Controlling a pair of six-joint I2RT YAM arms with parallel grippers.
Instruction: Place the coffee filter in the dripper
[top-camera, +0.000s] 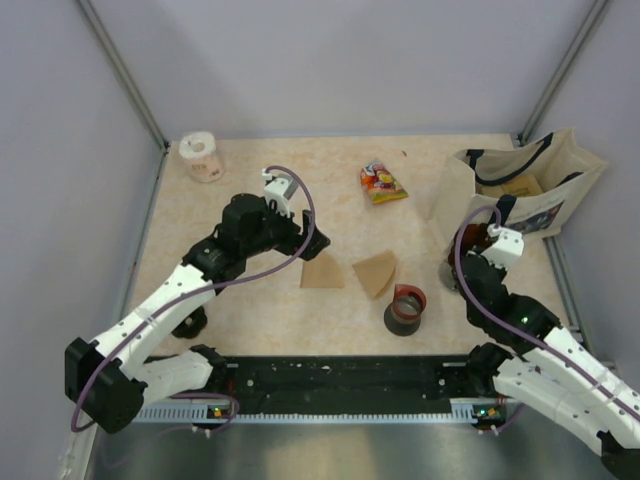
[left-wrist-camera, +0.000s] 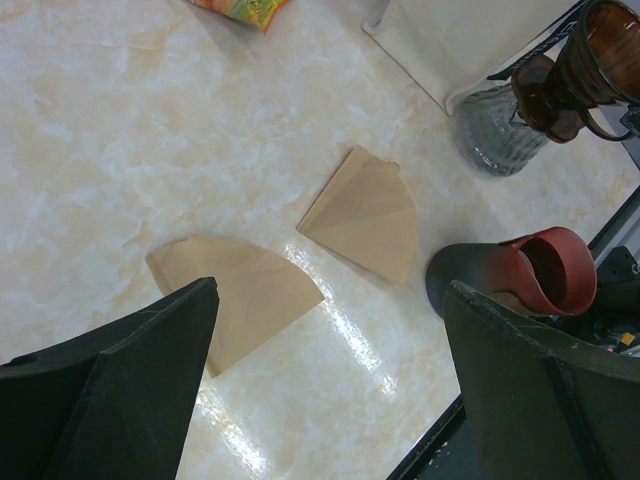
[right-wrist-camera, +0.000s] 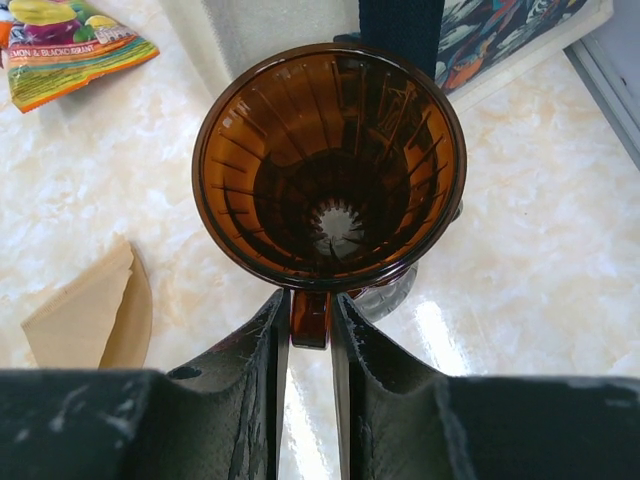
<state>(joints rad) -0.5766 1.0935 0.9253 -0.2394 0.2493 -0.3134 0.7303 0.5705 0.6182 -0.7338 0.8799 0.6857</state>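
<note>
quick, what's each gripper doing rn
left gripper: open, holding nothing, fingers spread over a coffee filter
right gripper: shut on the handle of the dripper

Snack packet (right-wrist-camera: 70, 45), far left on the counter (right-wrist-camera: 560, 250) in the right wrist view: a pale band carries small dark capitals, partly legible as "…MON & BLACK…". The rest is blurred. The larger lettering above it is cut by the frame edge. In the top view its print is too small to read. Tote bag (top-camera: 540, 190), far right: patterned print, no legible words.
</note>
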